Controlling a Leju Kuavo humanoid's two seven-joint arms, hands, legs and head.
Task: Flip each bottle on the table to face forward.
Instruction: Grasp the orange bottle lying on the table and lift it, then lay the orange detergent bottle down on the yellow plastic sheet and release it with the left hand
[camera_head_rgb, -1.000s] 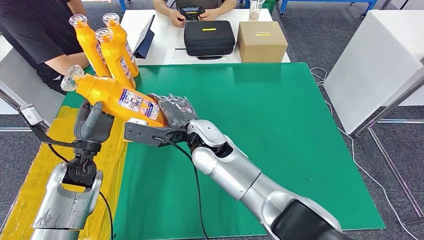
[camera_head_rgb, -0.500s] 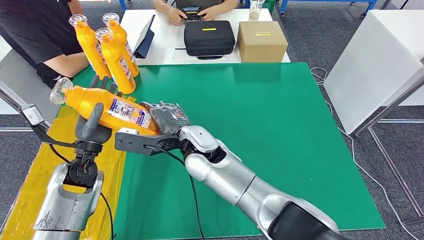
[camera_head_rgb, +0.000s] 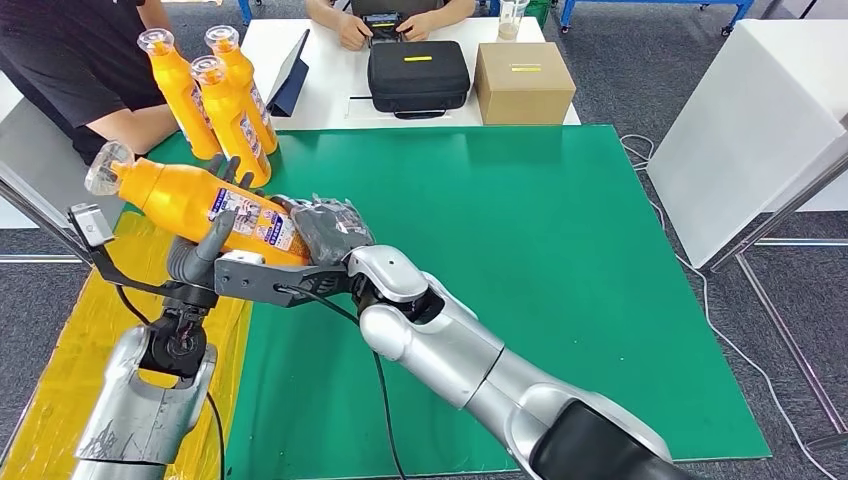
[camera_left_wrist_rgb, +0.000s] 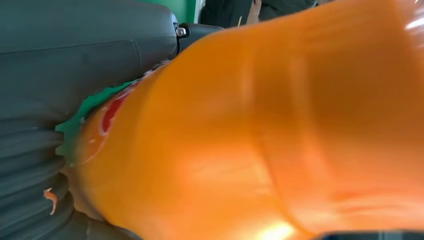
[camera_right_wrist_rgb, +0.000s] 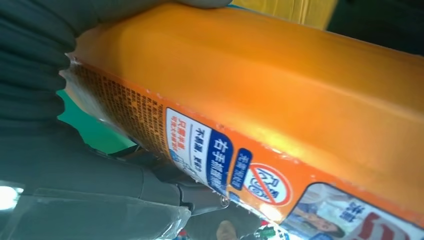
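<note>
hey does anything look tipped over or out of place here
One orange bottle is off the table, lying nearly on its side, cap toward the left, held between the left hand and right hand. Three other bottles stand upright at the mat's far left corner.

Bottles at the mat's far-left corner

A tilted bottle (camera_head_rgb: 200, 203) is held above the mat's (camera_head_rgb: 520, 260) left edge, just near of three upright bottles (camera_head_rgb: 215, 95). Behind the mat, a case (camera_head_rgb: 418, 76) is set left of a box (camera_head_rgb: 523, 82).
</note>
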